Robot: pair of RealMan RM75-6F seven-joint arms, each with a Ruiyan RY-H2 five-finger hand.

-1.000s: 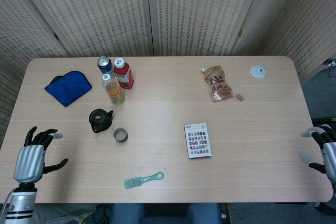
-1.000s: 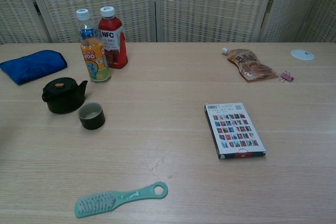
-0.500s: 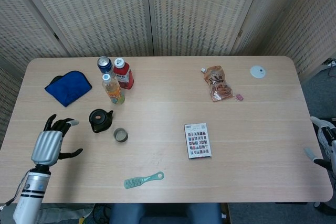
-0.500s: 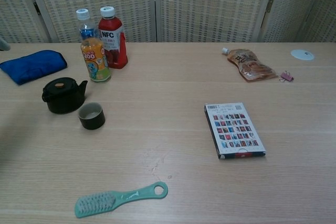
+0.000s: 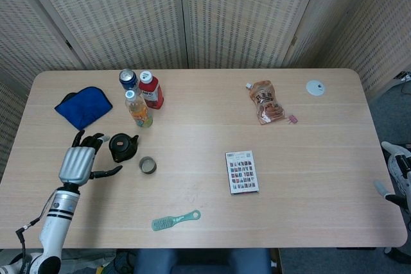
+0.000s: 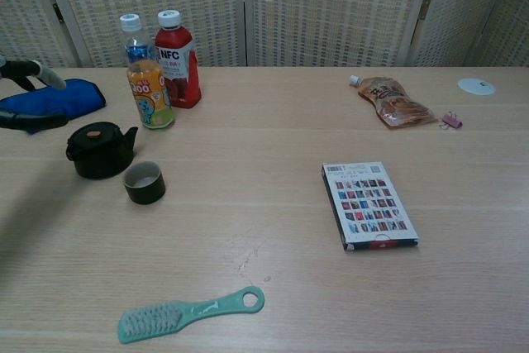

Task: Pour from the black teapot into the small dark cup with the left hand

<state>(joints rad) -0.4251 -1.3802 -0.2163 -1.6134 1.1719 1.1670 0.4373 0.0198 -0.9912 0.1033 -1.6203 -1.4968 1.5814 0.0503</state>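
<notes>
Tabletop point(image 5: 192, 158): light wood, rounded corners, in front of woven folding screens.
Left hand point(image 5: 80, 162): fingers spread, empty, raised just left of the black teapot, no contact visible; only fingertips point(image 6: 50, 77) at the left edge in the chest view.
Right hand point(image 5: 399, 178): at the right frame edge beyond the tabletop's right end; mostly cut off, finger position cannot be told.
Blue cloth point(image 5: 83, 106): folded, far left, behind the left hand.
Card box point(image 5: 242, 171): flat, printed face up, right of centre.
Snack pouch point(image 5: 265, 102): lying flat, far right area, cap toward the screens.
Red bottle point(image 5: 151, 90): upright, white cap, label "NFC" legible in the chest view, beside the can.
Orange bottle point(image 5: 138, 109): upright, just in front of the red bottle, behind the black teapot.
Can point(image 5: 128, 79): upright, blue, left of the red bottle.
Green brush point(image 5: 175, 220): flat near the front edge, bristles left, ring end right.
Black teapot point(image 5: 122, 147): upright, lid on, spout toward the right, left-centre, between left hand and small dark cup.
Small dark cup point(image 5: 148, 165): upright, pale inside, just right of and nearer than the black teapot, slight gap between them.
White disc point(image 5: 315, 87): flat, far right corner.
Pink clip point(image 5: 293, 119): just beside the snack pouch.
</notes>
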